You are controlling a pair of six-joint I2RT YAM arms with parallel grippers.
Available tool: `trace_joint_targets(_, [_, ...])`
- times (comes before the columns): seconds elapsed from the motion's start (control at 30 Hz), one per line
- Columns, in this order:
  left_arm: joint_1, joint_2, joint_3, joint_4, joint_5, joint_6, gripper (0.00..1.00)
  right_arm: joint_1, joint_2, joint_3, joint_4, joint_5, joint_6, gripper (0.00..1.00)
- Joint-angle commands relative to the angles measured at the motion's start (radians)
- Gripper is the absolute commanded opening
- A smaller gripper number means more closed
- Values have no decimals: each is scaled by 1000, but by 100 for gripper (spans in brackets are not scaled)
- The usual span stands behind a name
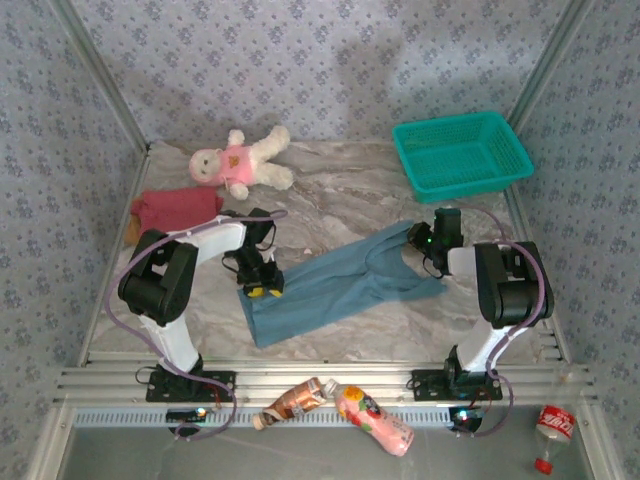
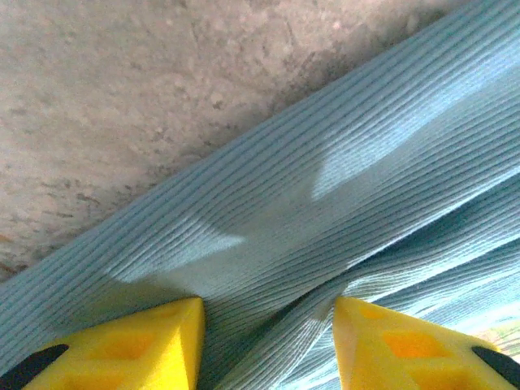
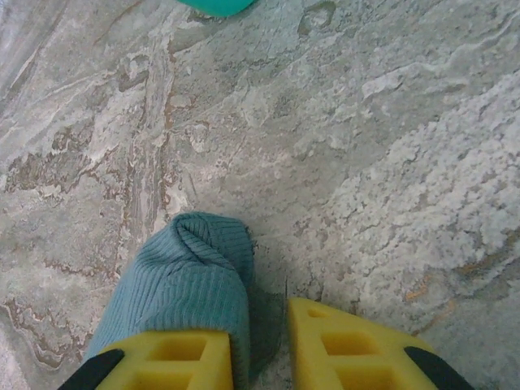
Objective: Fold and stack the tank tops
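The dusty blue tank top [image 1: 330,285] lies stretched across the middle of the table. My left gripper [image 1: 262,285] is down on its left end. Its yellow fingers [image 2: 154,341] stand apart, open, with a raised ridge of ribbed blue cloth [image 2: 325,203] between them. My right gripper [image 1: 425,240] is at a strap on the top's right end. That folded strap end [image 3: 191,276] rests against the left finger, with a clear gap to the other finger, so the right gripper [image 3: 264,325] is open. The dark red tank top [image 1: 175,208] lies at the far left, with a bit of tan-brown tank top [image 1: 132,232] beside it.
A teal lattice basket [image 1: 460,155] stands at the back right. A white plush doll in pink [image 1: 240,160] lies at the back left. Three bottles [image 1: 295,400] [image 1: 375,418] [image 1: 552,425] lie below the table's near rail. Bare marble [image 1: 340,190] shows behind the blue top.
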Motion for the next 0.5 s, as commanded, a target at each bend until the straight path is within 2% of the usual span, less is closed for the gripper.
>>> trace_joint_targets(0.0, [-1,-41,52,-65,20,21,46,-9,-39,10,-126,26,-43,28])
trace_joint_targets(0.23, [1,-75,130,-116,33,23,46,-18,-152,-3,-245,-5,-129,42])
trace_joint_targets(0.47, [33,-71,150,-108,9,26,46,-5,-319,-26,-389,-41,-179,42])
